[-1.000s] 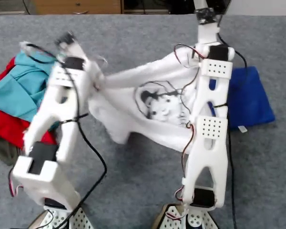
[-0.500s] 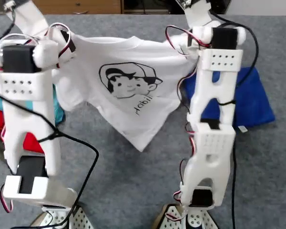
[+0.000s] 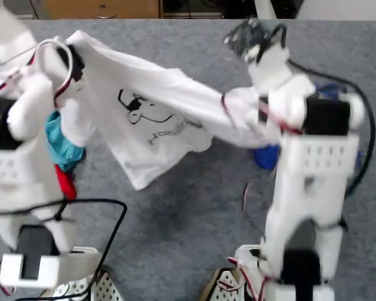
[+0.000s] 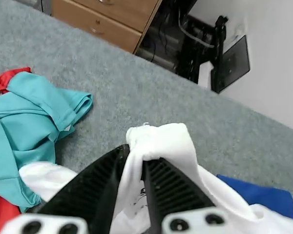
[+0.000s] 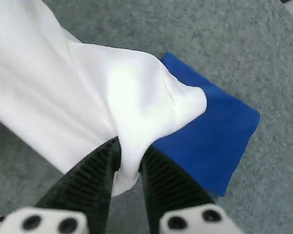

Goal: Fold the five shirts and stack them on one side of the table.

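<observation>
A white shirt (image 3: 150, 110) with a black cartoon print hangs in the air, stretched between both arms above the grey table. My left gripper (image 4: 135, 163) is shut on one shoulder of the white shirt (image 4: 161, 141), raised at the far left (image 3: 72, 53). My right gripper (image 5: 129, 158) is shut on the other shoulder of the white shirt (image 5: 102, 87), over the folded blue shirt (image 5: 210, 131), which lies at the right side of the table (image 3: 266, 155). The shirt's lower part droops toward the table.
A pile of unfolded shirts, teal (image 4: 24, 126) on red (image 4: 0, 214), lies at the left edge of the table, also seen as the teal shirt (image 3: 59, 138) and red shirt (image 3: 66, 185). Wooden drawers (image 4: 107, 22) and black equipment stand beyond the table's far edge.
Both arms have lifted the white shirt off the table and spread it. Since half a second ago, both arms have swung and the shirt now slants across, twisted near the right gripper.
</observation>
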`<action>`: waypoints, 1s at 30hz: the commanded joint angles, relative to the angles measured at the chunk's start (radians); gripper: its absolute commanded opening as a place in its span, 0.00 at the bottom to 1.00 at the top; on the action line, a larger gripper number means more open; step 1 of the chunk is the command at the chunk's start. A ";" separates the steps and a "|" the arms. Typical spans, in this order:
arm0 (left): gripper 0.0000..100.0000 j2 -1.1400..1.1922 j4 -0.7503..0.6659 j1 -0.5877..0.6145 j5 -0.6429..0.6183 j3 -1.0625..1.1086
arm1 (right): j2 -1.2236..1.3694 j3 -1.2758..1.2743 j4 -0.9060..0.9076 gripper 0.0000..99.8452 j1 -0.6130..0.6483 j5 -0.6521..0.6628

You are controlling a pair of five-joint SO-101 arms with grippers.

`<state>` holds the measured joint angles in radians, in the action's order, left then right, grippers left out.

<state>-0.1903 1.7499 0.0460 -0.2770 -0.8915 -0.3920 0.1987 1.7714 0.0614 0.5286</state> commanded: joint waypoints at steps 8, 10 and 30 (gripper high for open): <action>0.02 -0.303 0.009 0.002 0.000 0.038 | -0.530 -0.375 0.017 0.01 0.302 -0.037; 0.02 -0.380 0.009 0.002 0.000 0.034 | -0.608 -0.377 0.017 0.01 0.366 -0.040; 0.02 -0.064 -0.456 -0.245 -0.057 0.450 | -0.693 -0.657 -0.021 0.32 0.366 0.089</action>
<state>-0.3130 1.4400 -0.1135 -0.3184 -0.5247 -1.0441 -0.4427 1.7699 0.4895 0.5854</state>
